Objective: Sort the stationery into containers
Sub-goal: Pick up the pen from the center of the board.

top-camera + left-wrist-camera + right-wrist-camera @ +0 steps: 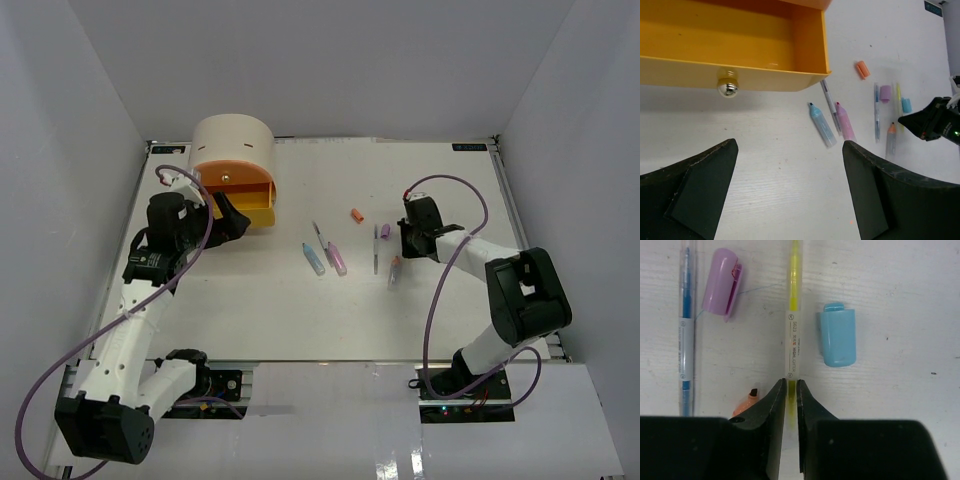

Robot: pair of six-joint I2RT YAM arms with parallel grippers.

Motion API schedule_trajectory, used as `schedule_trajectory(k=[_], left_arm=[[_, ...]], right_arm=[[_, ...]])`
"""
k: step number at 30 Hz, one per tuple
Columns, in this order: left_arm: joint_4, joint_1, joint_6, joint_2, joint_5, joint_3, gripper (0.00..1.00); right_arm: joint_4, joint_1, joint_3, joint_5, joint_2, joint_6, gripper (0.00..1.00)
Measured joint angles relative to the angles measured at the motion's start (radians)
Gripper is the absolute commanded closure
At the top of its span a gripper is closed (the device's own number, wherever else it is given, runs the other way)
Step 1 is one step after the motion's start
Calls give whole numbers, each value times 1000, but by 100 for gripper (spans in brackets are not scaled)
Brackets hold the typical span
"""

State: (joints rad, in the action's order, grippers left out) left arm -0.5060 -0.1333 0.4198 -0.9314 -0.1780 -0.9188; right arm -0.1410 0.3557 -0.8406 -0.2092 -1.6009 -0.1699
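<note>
My right gripper [790, 382] is shut on the lower end of a yellow highlighter [793, 315] that lies on the table. Beside it lie a blue cap [838, 337], a purple cap [721, 282], a thin blue pen [686, 335] and an orange-tipped pen [747, 402]. A blue marker [314, 258], a pink marker [336, 258] and an orange cap [357, 214] lie mid-table. The beige cabinet [235, 145] has its orange drawer [740, 45] pulled out, and nothing shows inside it. My left gripper [789, 144] hangs open in front of the drawer's knob [727, 89], holding nothing.
White walls enclose the table [270, 310] on the left, back and right. The right arm's elbow [525, 290] rises near the right edge. Purple cables loop off both arms.
</note>
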Motion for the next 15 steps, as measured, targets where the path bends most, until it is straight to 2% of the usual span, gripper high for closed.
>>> schedule_trajectory(k=[8, 15], left_arm=[[18, -12, 124, -108, -198, -86, 6], [121, -168, 252, -204, -232, -167, 12]], right_arm=[[-6, 49, 5, 35, 229, 21, 91], [68, 210, 5, 203, 422, 25, 90]])
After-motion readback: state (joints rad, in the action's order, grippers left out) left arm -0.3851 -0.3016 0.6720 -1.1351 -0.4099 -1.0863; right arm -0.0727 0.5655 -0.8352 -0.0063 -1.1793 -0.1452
